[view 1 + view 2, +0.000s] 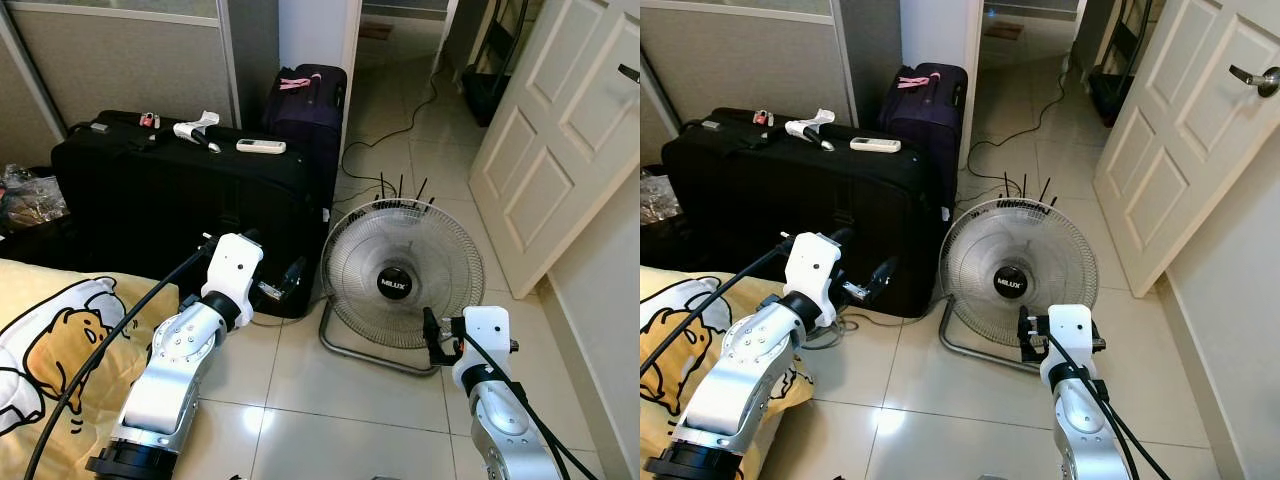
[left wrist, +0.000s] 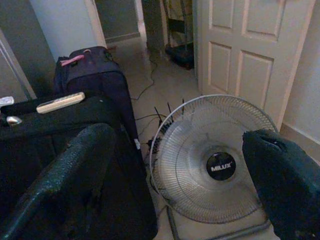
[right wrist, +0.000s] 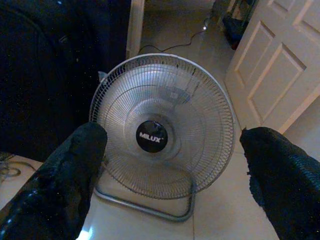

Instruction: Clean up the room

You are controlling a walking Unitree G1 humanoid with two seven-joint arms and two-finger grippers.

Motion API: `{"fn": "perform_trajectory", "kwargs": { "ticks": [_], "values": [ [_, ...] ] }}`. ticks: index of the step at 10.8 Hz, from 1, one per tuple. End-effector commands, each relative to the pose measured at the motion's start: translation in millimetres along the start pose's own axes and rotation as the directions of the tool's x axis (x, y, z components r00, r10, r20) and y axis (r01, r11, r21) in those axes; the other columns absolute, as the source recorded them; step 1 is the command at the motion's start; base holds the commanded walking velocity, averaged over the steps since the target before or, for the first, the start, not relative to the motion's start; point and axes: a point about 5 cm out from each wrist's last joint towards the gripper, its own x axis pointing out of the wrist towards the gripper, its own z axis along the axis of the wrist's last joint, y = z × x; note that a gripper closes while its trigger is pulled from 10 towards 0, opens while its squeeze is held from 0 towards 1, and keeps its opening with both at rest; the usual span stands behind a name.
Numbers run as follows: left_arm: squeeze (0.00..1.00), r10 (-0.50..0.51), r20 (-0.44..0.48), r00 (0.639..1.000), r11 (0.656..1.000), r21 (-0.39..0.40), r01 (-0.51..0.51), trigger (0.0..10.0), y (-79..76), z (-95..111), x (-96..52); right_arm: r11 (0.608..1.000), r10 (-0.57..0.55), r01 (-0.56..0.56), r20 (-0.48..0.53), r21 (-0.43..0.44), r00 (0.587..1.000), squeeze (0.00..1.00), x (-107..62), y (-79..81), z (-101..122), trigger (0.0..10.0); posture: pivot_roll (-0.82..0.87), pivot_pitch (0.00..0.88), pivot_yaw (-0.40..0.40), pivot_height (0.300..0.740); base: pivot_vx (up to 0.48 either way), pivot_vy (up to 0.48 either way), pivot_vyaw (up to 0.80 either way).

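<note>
The floor fan (image 1: 403, 272) reads "MILUX" on its hub. Beside it, a black suitcase (image 1: 180, 200) carries a white remote (image 1: 260, 146). The left gripper (image 2: 170, 170) and right gripper (image 3: 170, 165) face the fan, both spread wide and holding nothing.

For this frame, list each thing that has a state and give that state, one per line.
floor fan: upright on the tiled floor, tilted back a little on its stand
black suitcase: closed, standing on its long side
white remote: lying flat on top of the black suitcase
purple suitcase: upright, closed
white door: swung open
left gripper: open, empty
right gripper: open, empty, aimed at the fan
</note>
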Motion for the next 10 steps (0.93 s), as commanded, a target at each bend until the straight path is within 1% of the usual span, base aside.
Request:
{"fn": "perform_trajectory", "kwargs": {
  "ticks": [1, 6, 10],
  "values": [
    [0.0, -0.028, -0.027, 0.999, 0.999, 0.02, 0.029, 10.0, -2.7, -3.4, -1.3, 1.0, -0.029, 0.029, 0.041, 0.005, 0.999, 0.0, -1.3, -6.9, 6.9, 10.0, -0.01, 0.0, -0.028, 0.74, 0.0, 0.0, 0.0],
    [0.0, -0.029, -0.03, 0.999, 0.999, 0.013, 0.03, 10.0, -5.9, -5.2, -2.5, 1.0, -0.025, 0.025, 0.034, -0.002, 0.999, 0.0, -3.6, -9.1, 4.5, 10.0, -0.02, 0.0, -0.036, 0.74, 0.0, 0.0, 0.0],
    [0.0, -0.034, -0.028, 0.999, 0.999, 0.007, 0.035, 10.0, -8.4, -7.2, -1.2, 0.999, -0.034, 0.034, 0.037, -0.015, 0.999, 0.0, -4.6, -15.8, 3.8, 10.0, -0.03, 0.0, -0.041, 0.74, 0.0, 0.0, 0.0]
  ]
}}
